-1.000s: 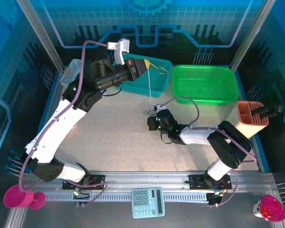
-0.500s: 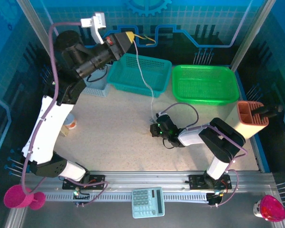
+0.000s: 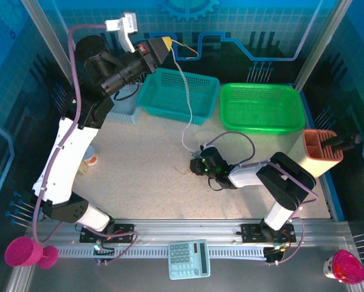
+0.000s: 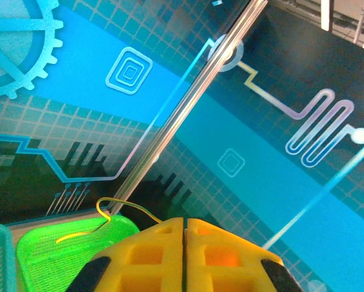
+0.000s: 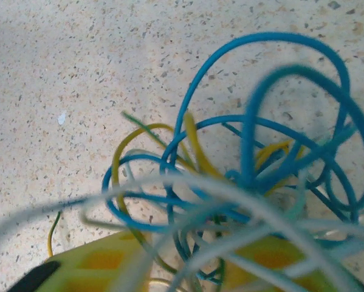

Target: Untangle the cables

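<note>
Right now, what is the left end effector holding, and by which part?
The left end effector, shut, pinches thin strands of the cables near one end; the rest hangs down to the tangle.

We read no writing anywhere: the calculator [image 3: 189, 258] keys are too small for us, and the blue backdrop [image 3: 242, 24] carries only drawn patterns.
</note>
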`<state>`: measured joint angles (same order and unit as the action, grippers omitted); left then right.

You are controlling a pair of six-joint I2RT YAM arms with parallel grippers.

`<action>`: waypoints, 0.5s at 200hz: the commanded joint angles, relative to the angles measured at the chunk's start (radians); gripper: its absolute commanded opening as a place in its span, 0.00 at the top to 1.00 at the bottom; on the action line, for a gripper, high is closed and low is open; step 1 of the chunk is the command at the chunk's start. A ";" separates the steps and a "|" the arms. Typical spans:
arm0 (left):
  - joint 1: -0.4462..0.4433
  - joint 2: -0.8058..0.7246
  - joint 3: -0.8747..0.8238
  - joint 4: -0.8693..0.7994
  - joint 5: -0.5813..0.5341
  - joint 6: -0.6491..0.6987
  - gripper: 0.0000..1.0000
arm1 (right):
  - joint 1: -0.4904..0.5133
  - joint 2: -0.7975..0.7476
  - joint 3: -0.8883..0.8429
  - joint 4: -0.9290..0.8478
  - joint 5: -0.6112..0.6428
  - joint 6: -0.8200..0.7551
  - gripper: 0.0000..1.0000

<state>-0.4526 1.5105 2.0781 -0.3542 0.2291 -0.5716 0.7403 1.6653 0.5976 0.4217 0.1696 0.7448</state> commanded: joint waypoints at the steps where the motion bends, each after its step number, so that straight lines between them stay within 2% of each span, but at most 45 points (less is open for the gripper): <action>1: 0.010 -0.004 -0.037 0.028 0.035 0.038 1.00 | -0.001 -0.061 -0.008 -0.080 -0.025 -0.003 0.53; 17: 0.011 -0.017 -0.095 0.046 0.045 0.043 1.00 | -0.001 -0.110 0.011 -0.137 -0.039 -0.023 0.44; 43: 0.015 -0.056 -0.207 0.086 0.047 0.056 1.00 | 0.003 -0.206 0.042 -0.262 -0.036 -0.067 0.35; 64: 0.023 -0.086 -0.277 0.107 0.044 0.068 1.00 | 0.002 -0.286 0.064 -0.353 -0.026 -0.106 0.30; 100: 0.030 -0.122 -0.362 0.132 0.057 0.075 1.00 | -0.001 -0.421 0.103 -0.494 0.002 -0.159 0.30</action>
<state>-0.4332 1.4513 1.7481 -0.2970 0.2535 -0.5240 0.7406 1.3247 0.6590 0.0750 0.1471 0.6449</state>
